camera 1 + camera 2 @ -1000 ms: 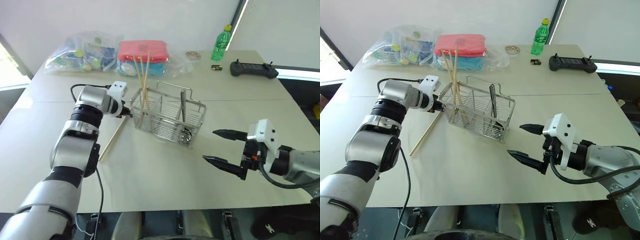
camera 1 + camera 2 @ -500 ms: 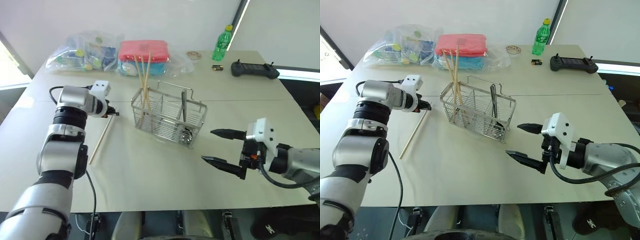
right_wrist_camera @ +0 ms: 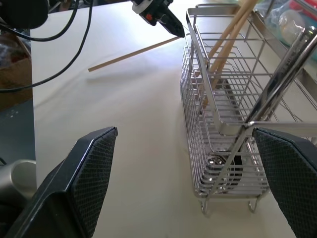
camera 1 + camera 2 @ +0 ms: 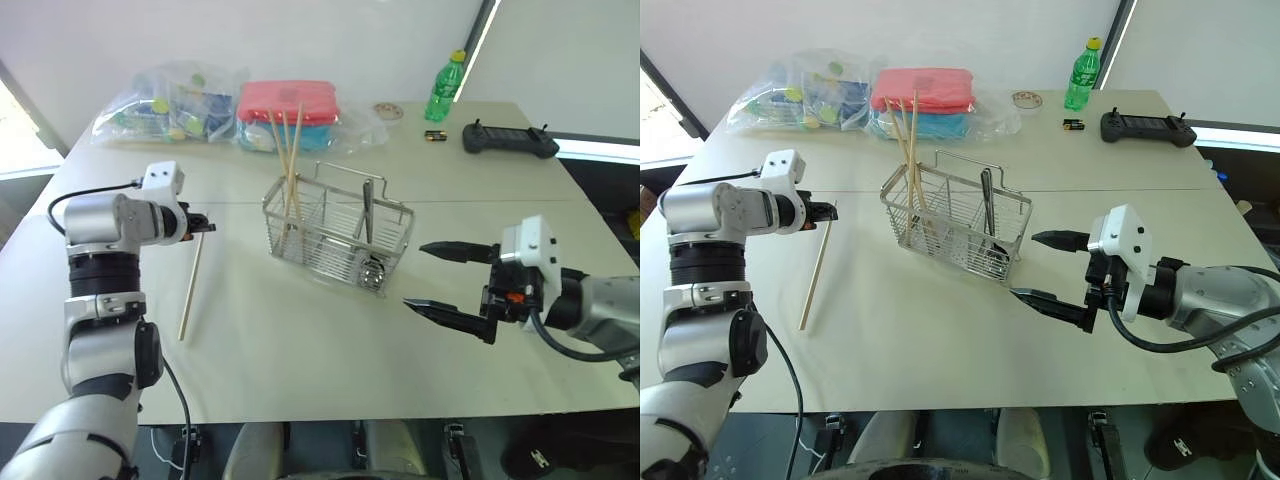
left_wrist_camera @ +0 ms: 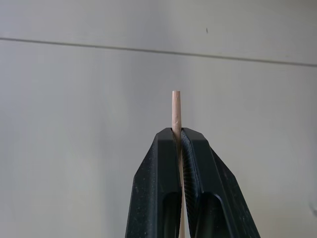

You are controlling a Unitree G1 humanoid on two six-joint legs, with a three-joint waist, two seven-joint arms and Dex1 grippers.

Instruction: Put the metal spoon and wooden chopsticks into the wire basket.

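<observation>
Since a second ago the left hand has swung away from the wire basket toward the robot's left, carrying one wooden chopstick with it. Its fingers are clamped on the stick's upper end, and the rest slants down toward the surface. Three more wooden chopsticks lean in the basket's left compartment, and the metal spoon stands in the right one, bowl down. Near the basket's right end hovers the right hand, its fingers spread wide and holding nothing. Farther back lie a red pouch, a green bottle and a black controller.
</observation>
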